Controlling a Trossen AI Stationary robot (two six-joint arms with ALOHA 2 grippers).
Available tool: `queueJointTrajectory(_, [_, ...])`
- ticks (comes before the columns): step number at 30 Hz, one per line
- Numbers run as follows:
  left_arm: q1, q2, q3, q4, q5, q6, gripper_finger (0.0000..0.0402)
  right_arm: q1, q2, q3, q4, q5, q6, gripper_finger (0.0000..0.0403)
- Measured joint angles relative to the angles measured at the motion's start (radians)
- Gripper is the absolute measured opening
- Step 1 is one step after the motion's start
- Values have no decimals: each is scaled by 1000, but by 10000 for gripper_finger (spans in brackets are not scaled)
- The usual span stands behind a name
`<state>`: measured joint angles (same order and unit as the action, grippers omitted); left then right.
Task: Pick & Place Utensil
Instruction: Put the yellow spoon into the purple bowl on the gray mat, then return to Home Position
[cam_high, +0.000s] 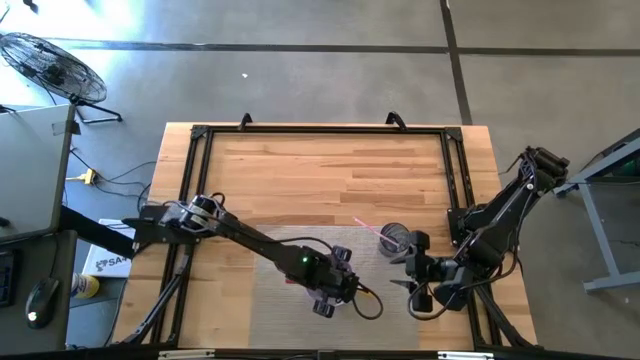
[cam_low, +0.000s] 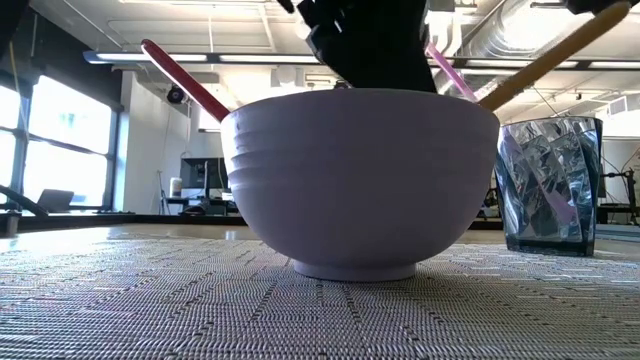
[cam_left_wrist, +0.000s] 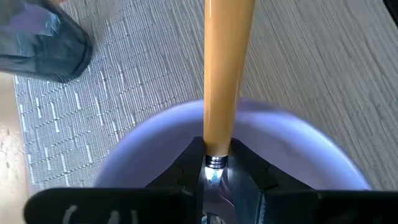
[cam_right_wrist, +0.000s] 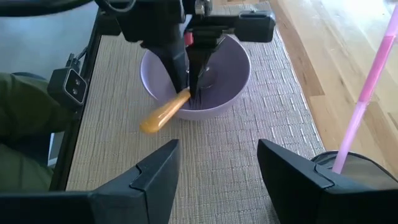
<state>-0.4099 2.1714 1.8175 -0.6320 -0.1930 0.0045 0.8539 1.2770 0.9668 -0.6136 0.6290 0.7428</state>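
Note:
A lilac bowl (cam_low: 360, 180) stands on the woven mat, also seen in the right wrist view (cam_right_wrist: 230, 87). My left gripper (cam_right_wrist: 194, 81) reaches into it from above, shut on a utensil with a yellow-orange handle (cam_right_wrist: 163, 113); the utensil's working end is hidden inside the bowl. A red-handled utensil (cam_low: 185, 78) leans on the bowl's rim. To the bowl's right stands a dark ribbed glass (cam_low: 550, 185) with a pink utensil (cam_right_wrist: 370, 81) in it. My right gripper (cam_right_wrist: 217, 168) hangs open over the mat between bowl and glass, touching nothing. My left gripper pinches the utensil between its two fingers at the metal neck (cam_left_wrist: 215, 163), where the yellow-orange handle ends. The fingers (cam_right_wrist: 180, 68) come from above, pointing down into the bowl. The handle (cam_left_wrist: 227, 68) slants up and out over the bowl's rim.
The grey woven mat (cam_high: 270, 310) covers the near middle of the wooden table (cam_high: 320, 170), which is framed by black rails (cam_high: 195, 160). Olive-green cloth (cam_right_wrist: 22, 118) shows beyond the mat's edge in the right wrist view. Bare wood lies toward the far edge.

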Motion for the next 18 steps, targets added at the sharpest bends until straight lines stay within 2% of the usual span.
queueJointTrajectory(5, [0, 5, 0, 3, 1, -35, 53, 0, 0, 0, 1, 9, 1, 209])
queueJointTrajectory(13, [4, -1, 0, 1, -7, -32, 121, -1, 0, 0, 4, 8, 1, 209])
queueJointTrajectory(16, [4, -13, 0, -37, -10, -30, 133, -1, 0, 0, 4, 8, 0, 209])
queueJointTrajectory(18, [4, -38, 0, -86, -50, -28, 134, -1, 0, 0, 4, 8, -6, 209])
